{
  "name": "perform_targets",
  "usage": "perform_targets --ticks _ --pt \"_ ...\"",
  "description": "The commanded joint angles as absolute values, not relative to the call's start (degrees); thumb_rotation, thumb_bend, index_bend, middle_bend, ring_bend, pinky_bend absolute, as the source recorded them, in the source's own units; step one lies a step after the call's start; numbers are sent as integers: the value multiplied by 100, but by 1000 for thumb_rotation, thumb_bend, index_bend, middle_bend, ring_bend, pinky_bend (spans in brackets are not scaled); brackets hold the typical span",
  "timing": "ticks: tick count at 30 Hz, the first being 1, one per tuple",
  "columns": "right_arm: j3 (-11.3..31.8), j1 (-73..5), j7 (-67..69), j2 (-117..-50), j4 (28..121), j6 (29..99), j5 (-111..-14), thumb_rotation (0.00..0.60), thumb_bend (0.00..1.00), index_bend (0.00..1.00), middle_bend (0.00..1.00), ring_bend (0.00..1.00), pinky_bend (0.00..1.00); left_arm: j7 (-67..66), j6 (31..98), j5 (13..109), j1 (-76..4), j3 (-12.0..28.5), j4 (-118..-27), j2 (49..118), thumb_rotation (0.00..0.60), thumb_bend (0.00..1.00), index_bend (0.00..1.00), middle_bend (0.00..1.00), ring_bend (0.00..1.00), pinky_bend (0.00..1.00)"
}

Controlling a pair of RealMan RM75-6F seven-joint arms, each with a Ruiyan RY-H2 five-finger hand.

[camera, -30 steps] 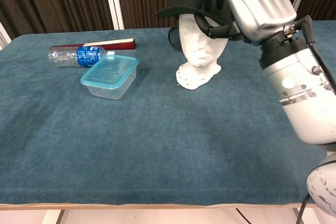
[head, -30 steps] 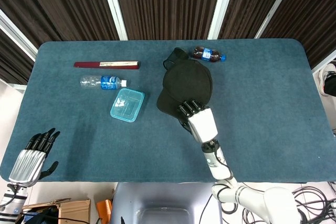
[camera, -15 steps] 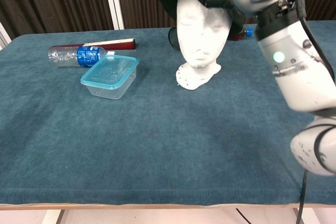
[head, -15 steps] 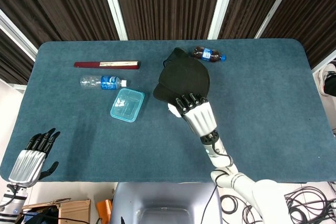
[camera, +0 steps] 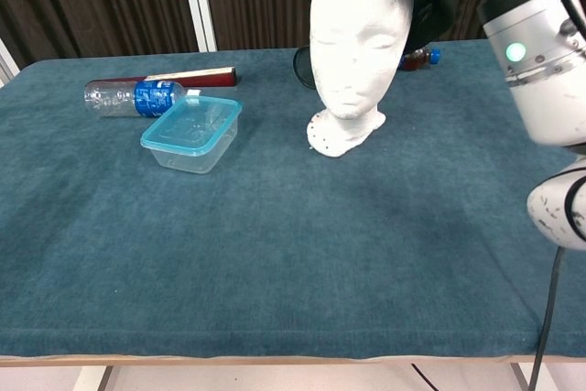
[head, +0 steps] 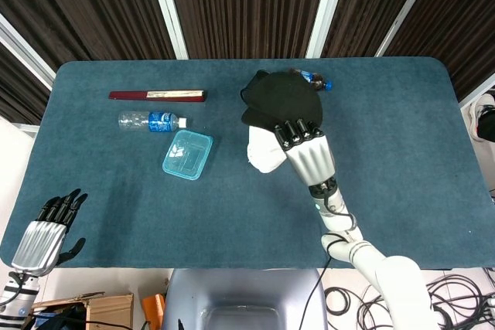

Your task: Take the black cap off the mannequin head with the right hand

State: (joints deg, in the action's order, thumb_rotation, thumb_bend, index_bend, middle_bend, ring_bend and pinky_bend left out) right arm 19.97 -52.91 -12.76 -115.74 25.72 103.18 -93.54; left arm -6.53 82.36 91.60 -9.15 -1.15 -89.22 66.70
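1. Black cap (head: 284,100) hangs lifted behind the bare mannequin head (camera: 355,38), pinched by the right robot hand (head: 304,146).
2. Keep the pinch firm; carry it clear before lowering to the table (camera: 275,254).
3. Left robot hand (head: 48,229) rests spread, idle.

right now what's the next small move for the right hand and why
Probably carry the black cap sideways, clear of the mannequin head, then lower it toward bare table. The right hand holds the cap, and the head's crown already shows bare in the chest view, so only setting it down looks left.
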Motion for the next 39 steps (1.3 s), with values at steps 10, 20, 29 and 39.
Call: perform_targets --ticks 10,20,29,39 --pt "1993 -5467 -1601 -11020 2236 10336 -9118 600 421 1000 740 655 945 -667 8164 9080 -939 -82 -8919 6682 600 317 0 53 121 142" --pt "1465 -4275 -1257 -10331 2180 10812 -9104 600 420 1000 741 658 948 -682 8153 9067 -938 -83 -8938 6680 600 317 0 53 121 142" --pt "649 -3194 -730 -10783 1183 10170 -9302 600 420 1000 742 659 952 -730 7998 8969 -1006 -56 -8967 6693 600 316 0 54 121 143" --pt "49 -2683 -197 -11401 1203 9674 -9587 600 338 673 597 531 837 -743 7982 8957 -1010 -66 -8968 6692 600 318 0 55 121 143"
